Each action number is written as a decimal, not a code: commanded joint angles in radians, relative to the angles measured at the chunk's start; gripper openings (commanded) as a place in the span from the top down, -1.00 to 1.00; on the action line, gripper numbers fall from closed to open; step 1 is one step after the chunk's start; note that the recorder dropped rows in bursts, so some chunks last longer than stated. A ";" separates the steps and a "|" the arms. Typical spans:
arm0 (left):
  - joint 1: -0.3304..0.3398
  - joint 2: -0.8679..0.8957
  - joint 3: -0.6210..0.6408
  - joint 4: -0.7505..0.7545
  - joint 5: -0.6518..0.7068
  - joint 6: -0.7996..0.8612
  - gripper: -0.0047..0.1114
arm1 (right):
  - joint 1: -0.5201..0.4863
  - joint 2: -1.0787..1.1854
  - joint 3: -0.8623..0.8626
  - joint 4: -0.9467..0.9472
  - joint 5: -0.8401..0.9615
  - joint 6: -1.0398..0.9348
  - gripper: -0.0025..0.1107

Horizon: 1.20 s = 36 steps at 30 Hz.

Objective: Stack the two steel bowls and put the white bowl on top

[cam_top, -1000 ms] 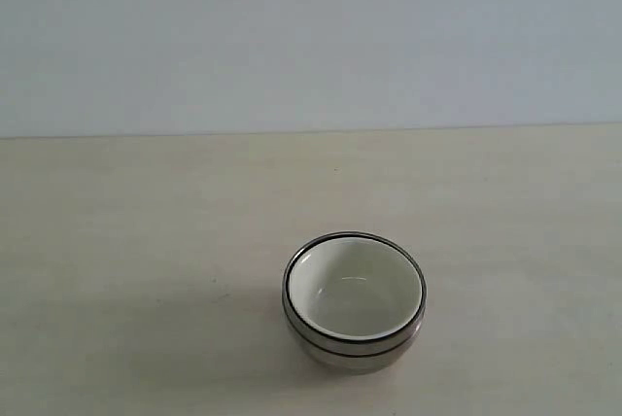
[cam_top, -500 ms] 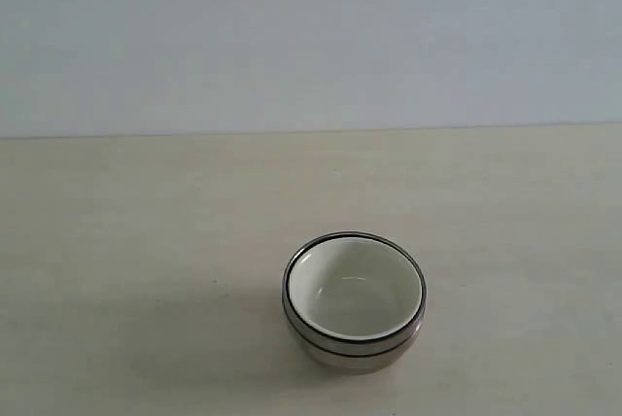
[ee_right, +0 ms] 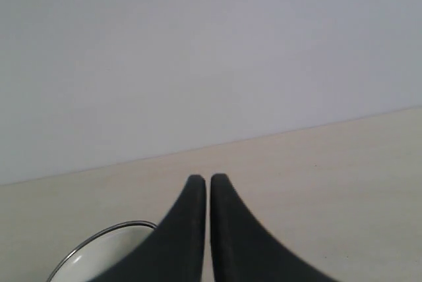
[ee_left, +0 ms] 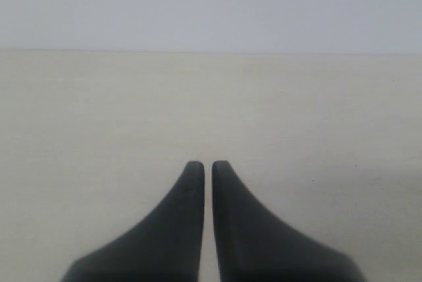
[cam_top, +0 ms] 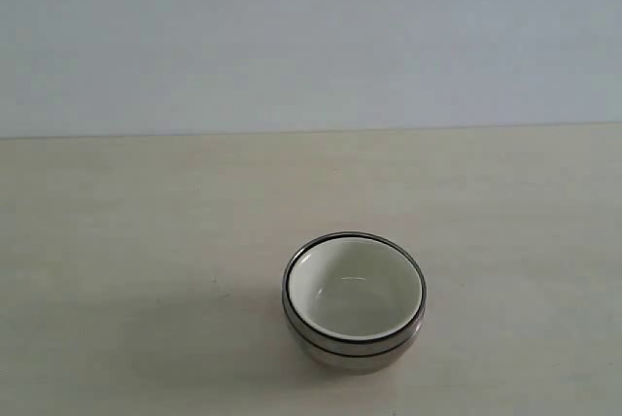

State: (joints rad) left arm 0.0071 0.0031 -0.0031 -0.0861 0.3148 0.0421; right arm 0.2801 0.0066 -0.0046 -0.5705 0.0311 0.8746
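Toward the table's [cam_top: 117,241] near edge, slightly right of its middle, the glossy white bowl [cam_top: 355,292] sits nested in the steel bowls [cam_top: 350,356], which show only as a shiny band and dark rims. The right gripper [ee_right: 208,176], black tapered fingers pressed together and empty, half hides the stack in its wrist view. The left gripper [ee_left: 208,163] is likewise closed over bare matte beige. Beyond stands a plain pale wall [cam_top: 311,37].

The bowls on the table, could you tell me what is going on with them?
Nothing is being handled right now. The white bowl sits nested in the two stacked steel bowls on the table, so the stack looks finished. The left gripper and right gripper are both shut and hold nothing.
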 commanded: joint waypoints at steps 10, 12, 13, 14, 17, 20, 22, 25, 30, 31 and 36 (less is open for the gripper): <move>-0.005 -0.003 0.003 0.000 -0.007 -0.005 0.85 | -0.225 -0.007 0.005 0.610 -0.001 -0.001 0.96; -0.005 -0.003 0.003 0.000 -0.007 -0.005 0.85 | -0.267 -0.007 0.005 0.571 -0.001 -0.001 0.96; -0.005 -0.003 0.003 0.000 -0.007 -0.005 0.85 | -0.269 -0.007 0.005 0.571 -0.001 -0.001 0.96; -0.005 -0.003 0.003 0.000 -0.007 -0.005 0.85 | -0.269 -0.007 0.005 0.571 -0.001 -0.001 0.96; -0.005 -0.003 0.003 0.000 -0.007 -0.005 0.85 | -0.269 -0.007 0.005 0.571 -0.001 -0.001 0.96; -0.005 -0.003 0.003 0.000 -0.007 -0.005 0.85 | -0.270 -0.007 0.005 0.571 -0.003 -0.001 0.96; -0.005 -0.003 0.003 0.000 -0.007 -0.005 0.85 | -0.270 -0.007 0.005 0.571 -0.003 -0.001 0.96; -0.005 -0.003 0.003 0.000 -0.007 -0.005 0.85 | -0.270 -0.007 0.005 0.571 0.014 -0.001 0.96; -0.005 -0.003 0.003 0.000 -0.007 -0.005 0.85 | -0.270 -0.007 0.005 0.571 0.086 -0.030 0.96; -0.005 -0.003 0.003 0.000 -0.007 -0.005 0.85 | -0.270 -0.007 0.005 0.571 0.107 -0.051 0.96; -0.005 -0.003 0.003 0.000 -0.007 -0.005 0.85 | -0.270 -0.007 0.005 0.571 0.278 -0.266 0.96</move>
State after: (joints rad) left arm 0.0071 0.0031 -0.0031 -0.0861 0.3148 0.0421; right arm 0.0127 0.0066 -0.0046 0.0055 0.2007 0.7348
